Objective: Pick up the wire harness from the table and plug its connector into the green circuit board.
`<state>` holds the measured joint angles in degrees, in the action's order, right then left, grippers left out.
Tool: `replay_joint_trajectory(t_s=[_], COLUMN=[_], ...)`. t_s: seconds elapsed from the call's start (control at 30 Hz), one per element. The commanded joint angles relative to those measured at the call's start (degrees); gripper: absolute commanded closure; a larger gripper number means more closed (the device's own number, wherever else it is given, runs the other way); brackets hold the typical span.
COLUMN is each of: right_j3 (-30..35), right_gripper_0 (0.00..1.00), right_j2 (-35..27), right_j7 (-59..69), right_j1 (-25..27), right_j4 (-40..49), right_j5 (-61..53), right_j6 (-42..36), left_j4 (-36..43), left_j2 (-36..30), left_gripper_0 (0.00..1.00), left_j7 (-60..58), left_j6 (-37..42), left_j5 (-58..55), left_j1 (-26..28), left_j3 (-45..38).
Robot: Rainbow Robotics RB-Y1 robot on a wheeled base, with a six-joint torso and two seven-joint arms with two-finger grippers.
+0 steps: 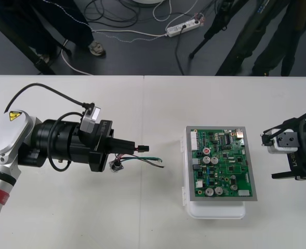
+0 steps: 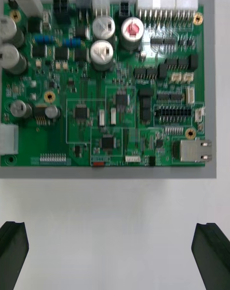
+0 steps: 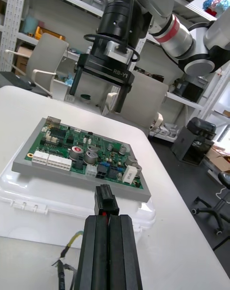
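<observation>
Left fingers (image 3: 98, 256): clamped on black plug (image 3: 106, 201), apart from green circuit board (image 1: 221, 162).
Hidden: wires (image 1: 150, 162) ran partly behind fingers.
Right fingers (image 2: 13, 249): spread wide, beside board.

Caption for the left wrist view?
Left gripper, shut on the harness's black plug, faces the green circuit board; the right gripper hangs open beyond it.

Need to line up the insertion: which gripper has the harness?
The left gripper, left of the green board: it is shut on the harness, with the black plug pointing at the board. The right gripper stands open and empty on the board's other side.
</observation>
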<state>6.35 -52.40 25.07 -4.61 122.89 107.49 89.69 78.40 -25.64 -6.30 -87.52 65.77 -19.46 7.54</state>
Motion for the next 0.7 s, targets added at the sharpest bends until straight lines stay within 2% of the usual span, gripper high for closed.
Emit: replay_joint_trajectory(t_s=[0.03, 0.27, 0.7], right_j3=[-0.9, -2.4, -12.06], right_gripper_0=[0.0, 0.0, 0.0], right_j2=[-2.26, -2.26, -2.18], right_j7=[0.59, 1.3, 6.92], right_j1=[2.32, 2.5, 0.74], right_j4=[1.39, 1.39, 3.23], right_j5=[4.04, 7.29, 17.49], right_j6=[0.31, 0.31, 0.31], left_j4=[-0.88, -4.4, -15.39], left_j2=[-1.7, -1.08, 1.82], left_gripper_0=[1.0, 1.0, 1.0], left_j7=[6.3, 9.99, 19.92], left_j6=[-2.48, -2.48, -2.48], left_j5=[0.15, -0.11, -0.11], left_j1=[0.13, -1.19, -5.32], left_j3=[1.95, 3.8, 6.61])
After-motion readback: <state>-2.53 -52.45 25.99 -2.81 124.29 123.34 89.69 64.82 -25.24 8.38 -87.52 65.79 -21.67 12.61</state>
